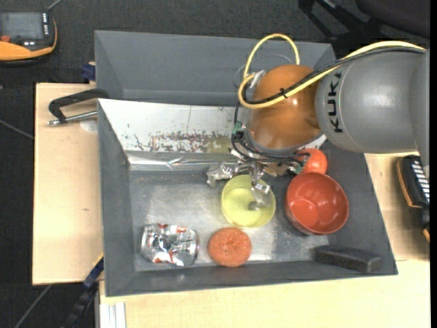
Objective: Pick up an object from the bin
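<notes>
My fingers (258, 195) hang at the bin's (113, 203) centre; apart or together, I cannot tell. Red bowl (317, 203) at three o'clock, yellow-green bowl (239, 209) beneath me, crushed can (168, 244) at eight, fuzzy orange ball (229, 246) at seven, black block (345, 257) at four.

The grey arm (382, 104), lettered KUKA, bears a rounded orange cover (281, 118), looping yellow cable (273, 38) and metal pincer (259, 198).

Grey bin (113, 203): yellow cup (237, 209), red bowl (317, 203), orange scrubber (229, 246), crushed can (169, 244), black block (346, 257).
</notes>
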`<act>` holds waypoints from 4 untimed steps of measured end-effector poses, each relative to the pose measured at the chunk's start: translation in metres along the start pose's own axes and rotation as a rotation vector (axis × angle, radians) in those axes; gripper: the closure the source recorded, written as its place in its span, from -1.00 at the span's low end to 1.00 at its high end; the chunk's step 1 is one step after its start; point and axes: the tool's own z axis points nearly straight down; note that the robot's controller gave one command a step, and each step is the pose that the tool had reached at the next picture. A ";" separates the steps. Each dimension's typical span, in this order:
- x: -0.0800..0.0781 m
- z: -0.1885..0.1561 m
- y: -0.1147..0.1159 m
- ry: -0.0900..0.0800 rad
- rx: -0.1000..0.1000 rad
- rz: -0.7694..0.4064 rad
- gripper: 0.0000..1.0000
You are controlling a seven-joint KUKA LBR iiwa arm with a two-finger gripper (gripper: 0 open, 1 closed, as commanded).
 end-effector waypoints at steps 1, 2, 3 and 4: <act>0.019 0.000 -0.007 -0.002 0.001 -0.136 -1.00; 0.001 0.000 -0.004 -0.008 0.006 -0.356 -1.00; 0.001 0.000 -0.003 -0.009 0.003 -0.354 1.00; 0.000 0.000 0.009 -0.011 0.003 -0.416 1.00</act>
